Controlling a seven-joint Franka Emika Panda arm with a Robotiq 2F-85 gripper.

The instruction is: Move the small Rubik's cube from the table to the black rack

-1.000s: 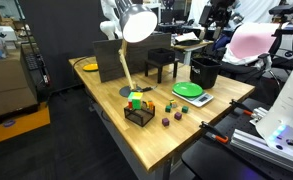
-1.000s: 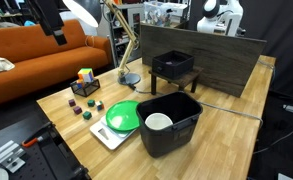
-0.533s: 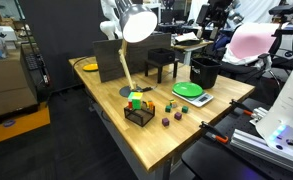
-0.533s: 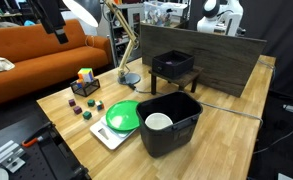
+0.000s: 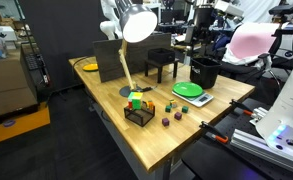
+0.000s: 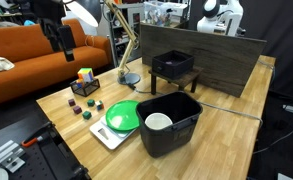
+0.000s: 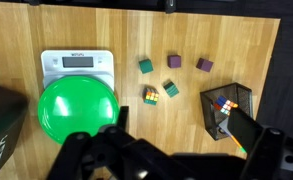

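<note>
The small Rubik's cube lies on the wooden table between the green plate and the black wire rack. The rack holds a larger Rubik's cube and shows in both exterior views. My gripper is open and empty. It hangs high above the table, over this group of things, with its right finger in front of the rack's near corner. In an exterior view the gripper is well above the rack.
Two green cubes and two purple cubes lie near the small cube. A green plate sits on a white scale. A black bucket, a black stool-like stand and a desk lamp stand on the table.
The arm has moved: the gripper has shifted and come a little lower in one exterior view and now shows at the top of the other. The things on the table have not moved.
</note>
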